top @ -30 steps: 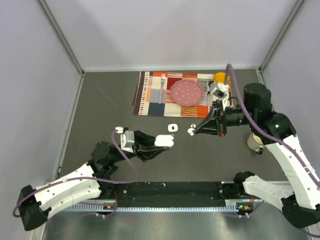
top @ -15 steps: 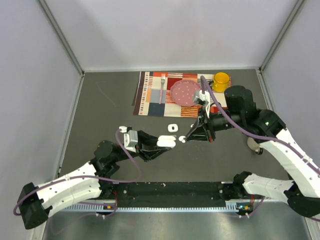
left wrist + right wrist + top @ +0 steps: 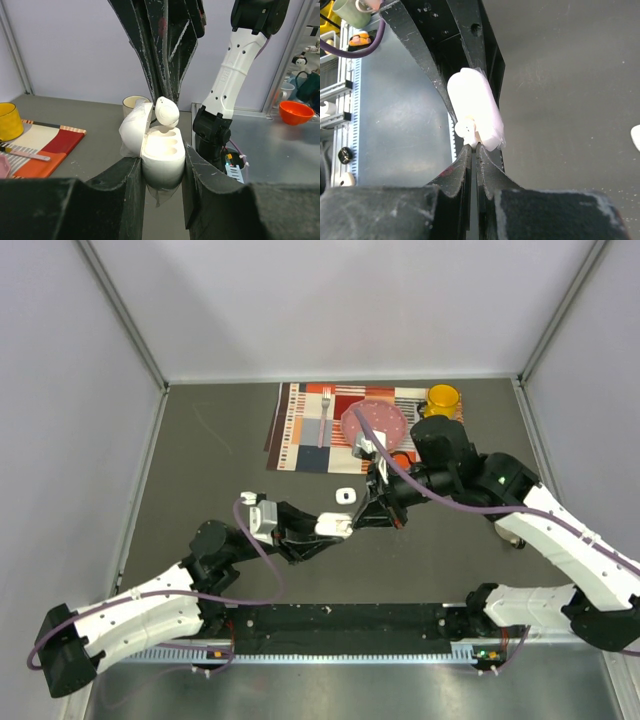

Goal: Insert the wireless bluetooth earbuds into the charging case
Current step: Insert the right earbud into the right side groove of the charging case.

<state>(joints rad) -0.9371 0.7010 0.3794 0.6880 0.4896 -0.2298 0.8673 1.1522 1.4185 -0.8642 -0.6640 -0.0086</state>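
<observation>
Matte dark grey covers the table (image 3: 200, 460), boxed in by pale, smooth walls (image 3: 330, 310). At the far side lies a woven-looking placemat (image 3: 295, 430) in orange, white and black stripes, with a round pink dotted plate (image 3: 390, 418), a slim metal fork (image 3: 325, 415) and an opaque yellow cup (image 3: 441, 397) at its corner. Near the mat's front edge sits a small white pebble-shaped case (image 3: 345, 495), alone on the bare surface. My left gripper (image 3: 335, 528) is clamped on the charging case (image 3: 160, 155), its black, scuffed fingers (image 3: 125, 185) pressing both sides of the glossy white shell. The hinged lid (image 3: 132, 132) stands thrown back, and from the left wrist I see two smooth rounded wells moulded into the cream interior. My right gripper (image 3: 362, 518) comes in from the opposite side, its tapered tips pinched together on one earbud (image 3: 167, 111), a tiny rounded bud of shiny white plastic. That bud hangs directly above the wells, close beside the lid's edge; I cannot tell whether it touches the case.
</observation>
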